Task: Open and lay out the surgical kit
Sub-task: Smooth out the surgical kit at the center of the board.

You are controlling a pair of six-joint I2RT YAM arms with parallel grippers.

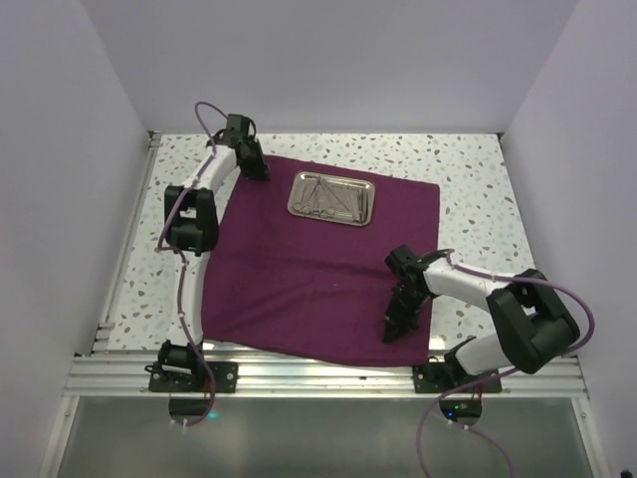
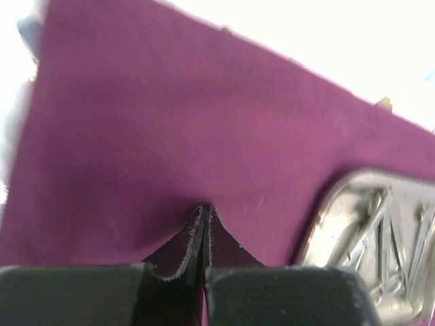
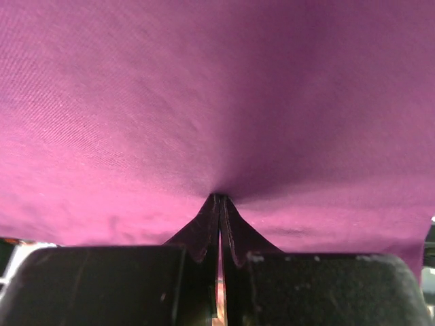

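On table (image 1: 468, 169), one cloth (image 1: 299, 269), one tray (image 1: 364, 199)

The top view is evenly and softly lit from above. Only faint shadows are cast on the cloth (image 1: 299, 279) beneath the arms (image 1: 221, 171), and detail is held sharp across the frame. A mild sheen is thrown off the tray (image 1: 332, 197). In the left wrist view the background beyond the cloth is blown out to white, the whole frame is soft, and the tray is smeared by blur and highlights. In the right wrist view the weave is resolved at the left, while shade deepens toward the dark, underexposed fingers (image 3: 102, 285).
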